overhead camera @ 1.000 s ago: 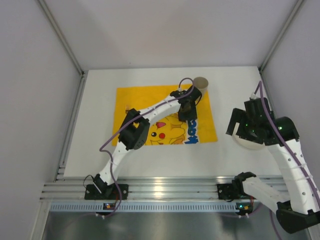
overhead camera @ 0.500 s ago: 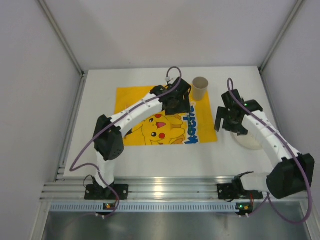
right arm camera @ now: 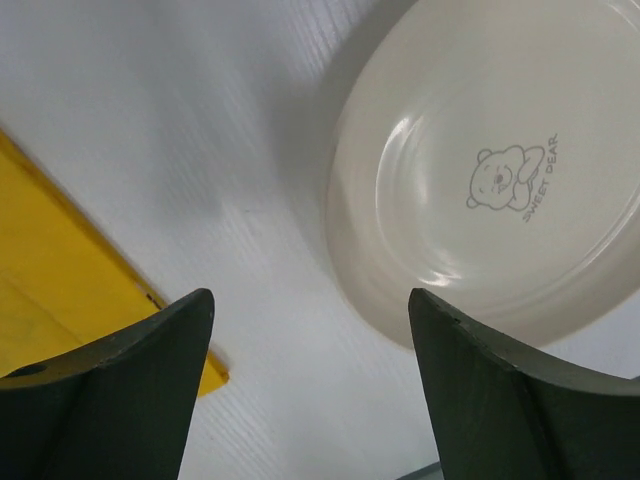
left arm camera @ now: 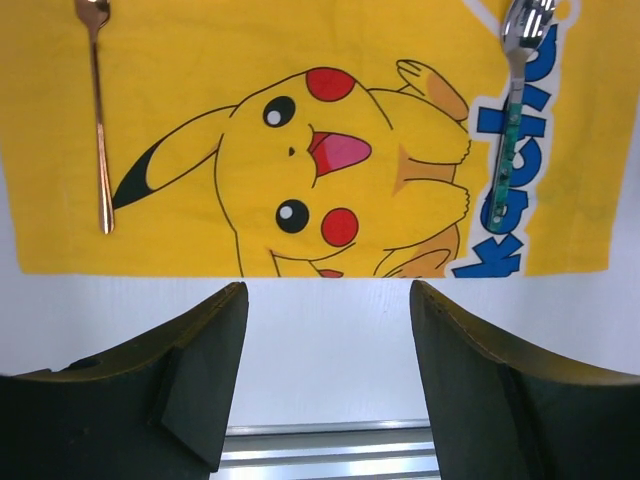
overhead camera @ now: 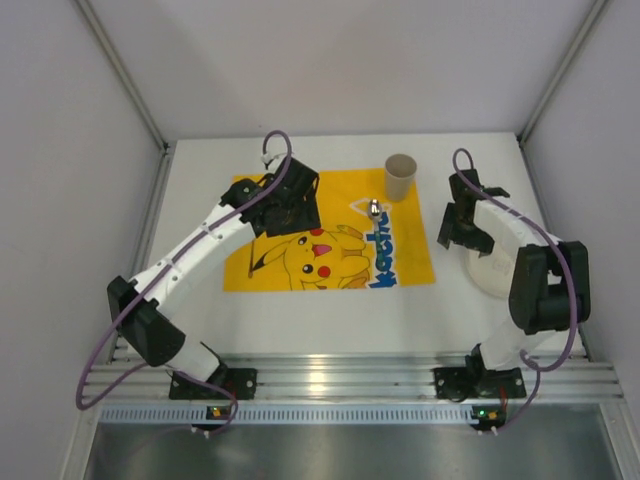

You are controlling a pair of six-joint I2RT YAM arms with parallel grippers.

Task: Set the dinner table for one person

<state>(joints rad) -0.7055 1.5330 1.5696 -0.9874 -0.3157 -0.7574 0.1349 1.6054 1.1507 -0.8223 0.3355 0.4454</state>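
The white dinner table (overhead camera: 320, 315) carries a yellow Pikachu mat (overhead camera: 400, 255). A silver utensil with a green patterned handle (overhead camera: 376, 212) lies on the mat's right side, and it also shows in the left wrist view (left arm camera: 508, 120). A thin copper fork (left arm camera: 100, 120) lies along the mat's left side. A brown paper cup (overhead camera: 401, 176) stands at the mat's far right corner. A cream plate (right arm camera: 490, 180) with a bear print lies right of the mat. My left gripper (overhead camera: 288, 203) is open and empty above the mat's far left. My right gripper (overhead camera: 463, 228) is open and empty beside the plate's left rim.
Grey walls close in the table on three sides. A metal rail (overhead camera: 330, 380) runs along the near edge and shows in the left wrist view (left arm camera: 330, 455). The mat's near right corner (right arm camera: 60, 290) shows in the right wrist view.
My left gripper has swung left across the mat from beside the cup, uncovering the silver utensil on the mat. My right gripper has moved left and farther back, off the plate.
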